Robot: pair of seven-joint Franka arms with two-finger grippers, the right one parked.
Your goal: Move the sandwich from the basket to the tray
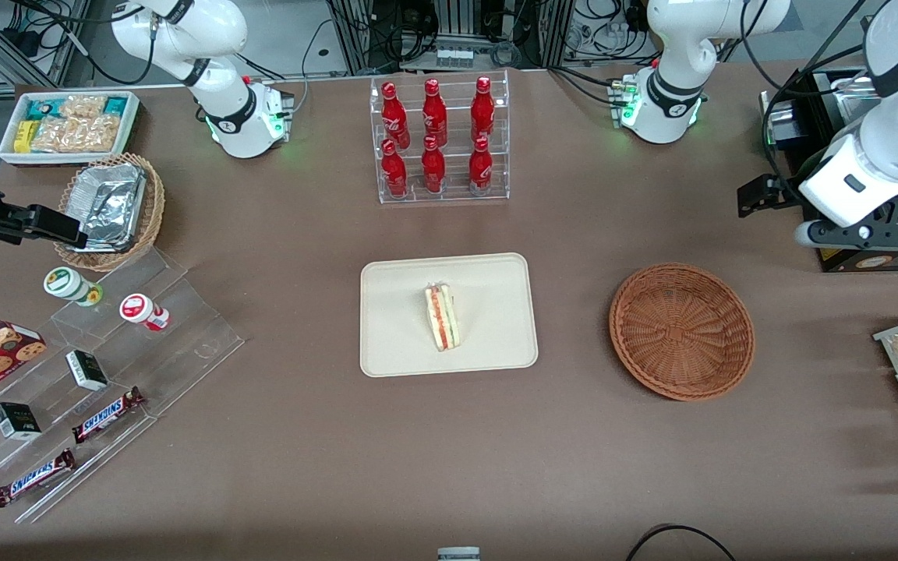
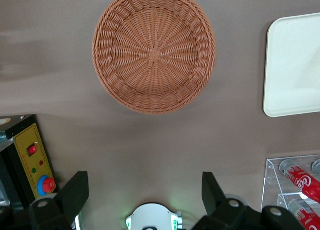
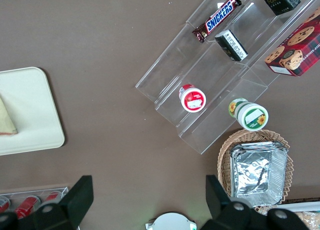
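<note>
The left arm's gripper (image 2: 145, 195) hangs high above bare brown table, its two dark fingers (image 2: 74, 192) spread wide apart, released, with nothing between them and touching nothing; in the front view it sits at the working arm's end of the table (image 1: 301, 467), farther from the camera than the basket (image 1: 681, 331); the basket is round and shallow, of reddish-brown woven wicker with spokes running out from its hub, and nothing lies in it; well apart from it, toward the parked arm's end, rests the tray (image 1: 394, 327), a flat cream-beige rectangle with rounded corners and a low rim, matte and smooth; the sandwich (image 1: 442, 316) stands on the tray near its middle, a small triangular wedge of pale bread showing red and light green filling layers along its edge; farther from the camera than the tray, a clear acrylic rack (image 1: 441, 140) carries six glossy red bottles (image 1: 434, 113).
</note>
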